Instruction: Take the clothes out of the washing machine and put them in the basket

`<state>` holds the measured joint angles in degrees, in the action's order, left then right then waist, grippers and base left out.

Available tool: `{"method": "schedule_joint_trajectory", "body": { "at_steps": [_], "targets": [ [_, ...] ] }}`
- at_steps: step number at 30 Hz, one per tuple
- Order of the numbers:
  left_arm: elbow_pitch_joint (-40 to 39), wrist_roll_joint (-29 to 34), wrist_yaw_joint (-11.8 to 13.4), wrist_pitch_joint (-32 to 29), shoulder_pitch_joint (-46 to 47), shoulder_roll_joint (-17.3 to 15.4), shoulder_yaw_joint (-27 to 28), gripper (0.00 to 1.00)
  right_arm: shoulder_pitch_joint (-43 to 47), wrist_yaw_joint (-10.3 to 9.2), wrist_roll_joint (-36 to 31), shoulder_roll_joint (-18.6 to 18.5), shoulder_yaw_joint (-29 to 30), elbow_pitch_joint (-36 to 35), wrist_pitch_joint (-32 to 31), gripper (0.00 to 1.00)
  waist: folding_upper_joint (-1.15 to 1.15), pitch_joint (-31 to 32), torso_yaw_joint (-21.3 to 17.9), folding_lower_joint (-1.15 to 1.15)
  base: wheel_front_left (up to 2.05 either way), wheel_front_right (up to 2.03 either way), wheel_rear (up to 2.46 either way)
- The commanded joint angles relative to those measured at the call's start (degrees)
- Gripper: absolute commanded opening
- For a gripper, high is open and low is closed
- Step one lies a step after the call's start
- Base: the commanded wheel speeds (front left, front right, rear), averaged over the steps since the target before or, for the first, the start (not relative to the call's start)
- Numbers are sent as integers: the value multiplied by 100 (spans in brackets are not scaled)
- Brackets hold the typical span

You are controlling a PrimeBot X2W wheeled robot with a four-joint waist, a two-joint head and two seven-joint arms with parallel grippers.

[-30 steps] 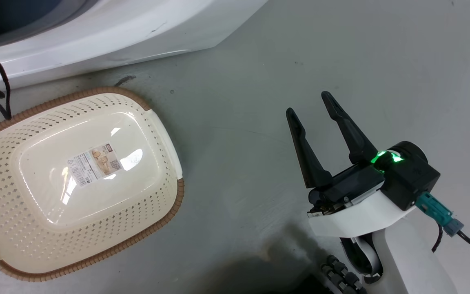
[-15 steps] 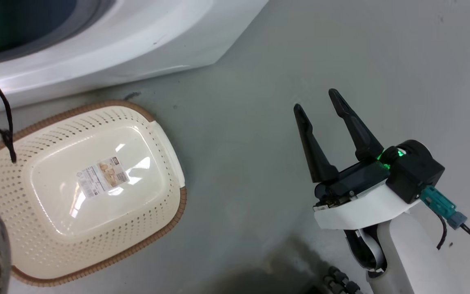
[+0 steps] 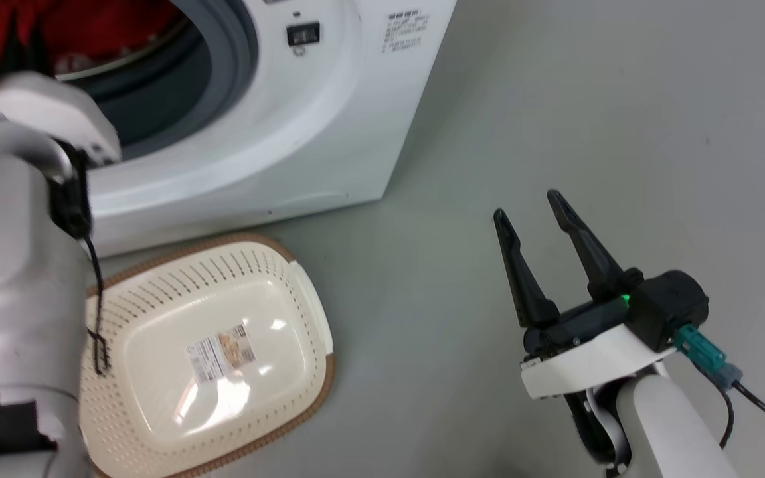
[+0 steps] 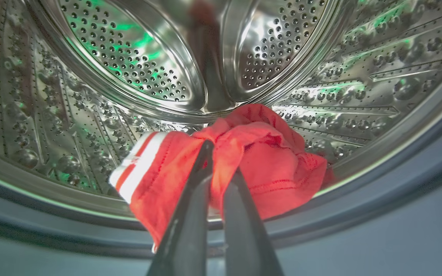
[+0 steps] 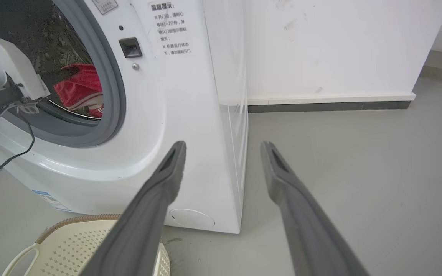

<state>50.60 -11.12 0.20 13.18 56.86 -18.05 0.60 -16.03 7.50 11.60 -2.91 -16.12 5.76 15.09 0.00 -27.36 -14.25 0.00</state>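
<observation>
clothes [image 4: 274, 165] lie bunched at the front lip of the drum [image 4: 129, 57] inside the washing machine [image 3: 329, 133], and our left gripper [image 4: 221, 161] pinches a red fold. our right gripper [image 3: 527, 206] hangs spread wide over the floor [image 3: 555, 99], right of the basket [image 3: 223, 265].

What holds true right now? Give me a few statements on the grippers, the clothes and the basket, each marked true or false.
1. The left gripper is shut on the red clothes inside the steel drum. True.
2. The laundry basket already holds a garment. False: just a paper label lies in it.
3. The right gripper is open and empty. True.
4. The laundry basket sits on a table. False: it stands on the grey floor in front of the washing machine.
</observation>
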Motion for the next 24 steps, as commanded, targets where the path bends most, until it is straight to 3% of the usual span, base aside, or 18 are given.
{"method": "schedule_joint_trajectory", "body": {
  "at_steps": [1, 6, 15, 24],
  "targets": [
    [26, -11, -8, 65, -172, 53, 3, 0, 109, -2, -28, 6, 22, 38, 11, 100, 0, 436, 100, 0, 0, 0, 0],
    [-157, -208, -111, 205, -897, 186, 202, 0, 378, -2, -38, 6, 126, 177, -16, 100, 0, 997, 192, 0, 0, 0, 0],
    [-1495, -164, -323, 215, -2402, 357, 565, 0, 866, -2, -81, 6, 303, 181, -194, 100, 0, 1879, 359, 0, 0, 0, 0],
    [-2777, -16, -473, 209, -3514, 580, 585, 0, 1282, -2, -66, 6, 532, 32, -351, 100, 0, 2508, 595, 0, 0, 0, 0]
  ]
}}
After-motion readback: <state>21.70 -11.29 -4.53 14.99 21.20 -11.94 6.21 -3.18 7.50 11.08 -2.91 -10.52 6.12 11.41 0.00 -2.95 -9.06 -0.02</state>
